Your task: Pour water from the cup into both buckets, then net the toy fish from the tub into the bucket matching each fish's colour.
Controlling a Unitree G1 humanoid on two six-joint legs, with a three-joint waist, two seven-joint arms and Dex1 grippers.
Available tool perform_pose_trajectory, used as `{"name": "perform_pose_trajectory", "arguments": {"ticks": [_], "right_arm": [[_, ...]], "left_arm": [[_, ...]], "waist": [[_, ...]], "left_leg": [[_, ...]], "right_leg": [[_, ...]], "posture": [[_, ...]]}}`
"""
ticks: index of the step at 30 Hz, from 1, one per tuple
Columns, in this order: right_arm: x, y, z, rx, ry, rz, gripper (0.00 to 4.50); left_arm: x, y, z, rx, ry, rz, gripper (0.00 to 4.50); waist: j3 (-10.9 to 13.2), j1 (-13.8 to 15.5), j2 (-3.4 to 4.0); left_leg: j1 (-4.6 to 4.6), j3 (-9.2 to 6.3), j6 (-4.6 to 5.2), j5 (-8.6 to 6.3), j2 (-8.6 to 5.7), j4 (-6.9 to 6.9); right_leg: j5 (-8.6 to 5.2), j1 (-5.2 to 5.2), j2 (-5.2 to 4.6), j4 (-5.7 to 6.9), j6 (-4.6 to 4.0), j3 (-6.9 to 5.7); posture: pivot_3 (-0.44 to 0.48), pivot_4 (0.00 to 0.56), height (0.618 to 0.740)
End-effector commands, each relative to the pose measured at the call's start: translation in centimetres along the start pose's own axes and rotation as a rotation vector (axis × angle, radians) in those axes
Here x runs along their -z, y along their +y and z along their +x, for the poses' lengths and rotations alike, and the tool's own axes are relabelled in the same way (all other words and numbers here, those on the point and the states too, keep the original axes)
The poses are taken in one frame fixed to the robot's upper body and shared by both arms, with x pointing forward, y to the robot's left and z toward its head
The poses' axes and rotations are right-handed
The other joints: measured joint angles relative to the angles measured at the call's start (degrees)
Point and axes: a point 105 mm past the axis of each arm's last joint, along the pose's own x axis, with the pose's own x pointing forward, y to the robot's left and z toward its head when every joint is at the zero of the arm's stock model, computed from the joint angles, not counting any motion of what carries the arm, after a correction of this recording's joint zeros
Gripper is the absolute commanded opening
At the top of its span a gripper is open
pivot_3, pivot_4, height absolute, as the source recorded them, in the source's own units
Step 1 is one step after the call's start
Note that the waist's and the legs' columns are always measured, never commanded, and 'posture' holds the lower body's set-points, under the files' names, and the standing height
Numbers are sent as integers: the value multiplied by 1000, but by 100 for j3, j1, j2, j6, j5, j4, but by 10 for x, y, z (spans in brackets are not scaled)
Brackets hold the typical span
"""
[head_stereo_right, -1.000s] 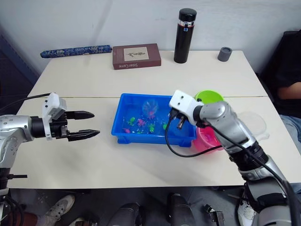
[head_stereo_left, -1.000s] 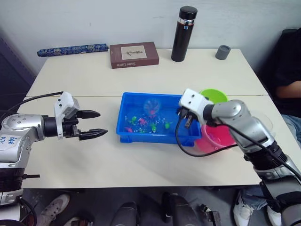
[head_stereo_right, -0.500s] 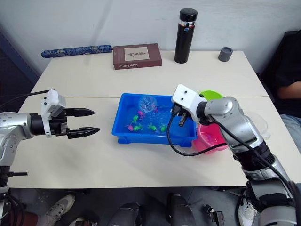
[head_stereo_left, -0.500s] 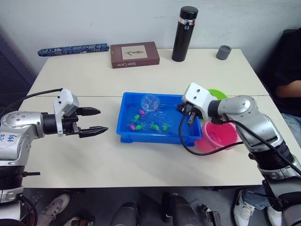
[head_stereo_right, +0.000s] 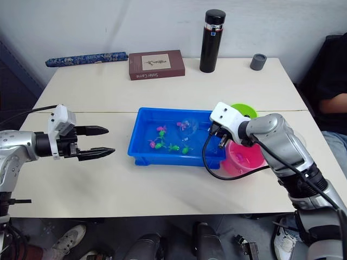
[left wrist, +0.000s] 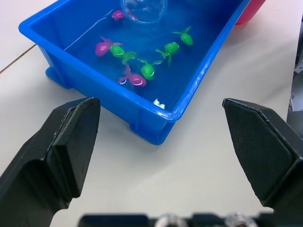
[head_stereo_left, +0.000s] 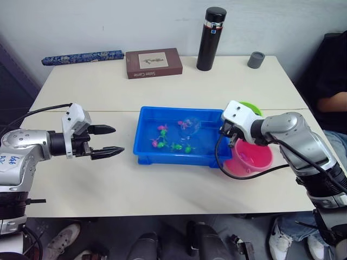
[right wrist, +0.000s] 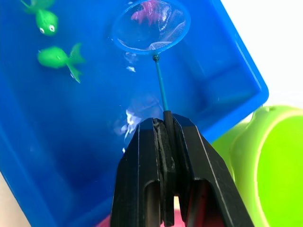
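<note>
Two arms: both reach in over the pale table (head_stereo_left: 179,189), one from each side of the tub.
Right gripper (right wrist: 163,127): fingers pressed together on the thin dark handle of the net, above the right end of the tub, beside the pink bucket.
Net (right wrist: 150,26): its light-blue hoop hangs over the far middle of the tub, with one magenta fish (right wrist: 150,9) in the water at its left edge.
Tub (head_stereo_left: 149,157): bright blue, in the middle of the table, holding water.
Loose fish: pink fish (left wrist: 102,48) and green fish (left wrist: 147,71) sit together in a cluster left of the hoop, near the centre of the tub.
Pink bucket (head_stereo_left: 255,162): just right of the tub's near right corner, touching or almost touching it.
Green bucket (head_stereo_left: 250,108): behind the pink one, partly hidden by the right arm.
Left gripper (head_stereo_left: 108,142): fingers spread wide, nothing between them, held off the table well left of the tub and pointing toward it.
Far edge: a black flask (head_stereo_left: 210,39), a brown book (head_stereo_left: 154,63), a rolled blue patterned item (head_stereo_left: 82,56) and a small grey cap (head_stereo_left: 256,59).
Right side: a person's dark sleeve (head_stereo_left: 332,70) by the table.
</note>
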Motion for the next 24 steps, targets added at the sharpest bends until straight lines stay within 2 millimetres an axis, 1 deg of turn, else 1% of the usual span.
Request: {"name": "perform_pose_trajectory", "arguments": {"ticks": [1, 4, 9, 12, 17, 21, 24], "right_arm": [[1, -1, -4, 0, 24, -3, 0], [9, 1, -6, -10, 67, 9, 0], [18, -3, -7, 15, 122, 51, 0], [21, -1, -7, 10, 142, 62, 0], [18, 4, -2, -3, 129, 83, 0], [15, -2, 8, 31, 96, 158, 0], [11, -3, 8, 24, 61, 205, 0]], "left_arm": [[-13, -1, -9, -20, -15, 49, 4460], [-12, -2, -11, -23, -13, 46, 4460], [-12, -2, -11, -28, -13, 45, 4460], [-12, -2, -11, -30, -13, 45, 4460], [-12, -3, -11, -31, -13, 45, 4460], [-13, -3, -12, -33, -13, 45, 4460], [-13, -3, -14, -35, -11, 44, 4460]], "waist": [[0, -1, 0], [0, 1, 0], [0, 4, 0], [0, 4, 0], [0, 7, 0], [0, 2, 0], [0, -1, 0]], "left_leg": [[0, 0, 0, 0, 0, 0], [0, 0, 0, 0, 0, 0], [0, 0, 0, 0, 0, 1], [0, 0, 0, 0, 0, 0], [0, 0, 0, 0, -1, 1], [0, 0, 0, 0, 0, 2], [0, 0, -1, 1, 0, 1]], "right_leg": [[0, 0, 0, 0, 0, 0], [0, 0, 0, -1, 0, 0], [0, 1, -1, 0, 0, 1], [0, 1, -1, 0, 0, 0], [0, 1, -1, 0, 0, 0], [0, 1, -1, 2, 0, 0], [0, 0, -1, 2, 0, -1]], "posture": [[0, 150, 739], [0, 150, 739], [0, 150, 739], [0, 150, 739], [0, 150, 739], [0, 150, 739], [0, 150, 739]]}}
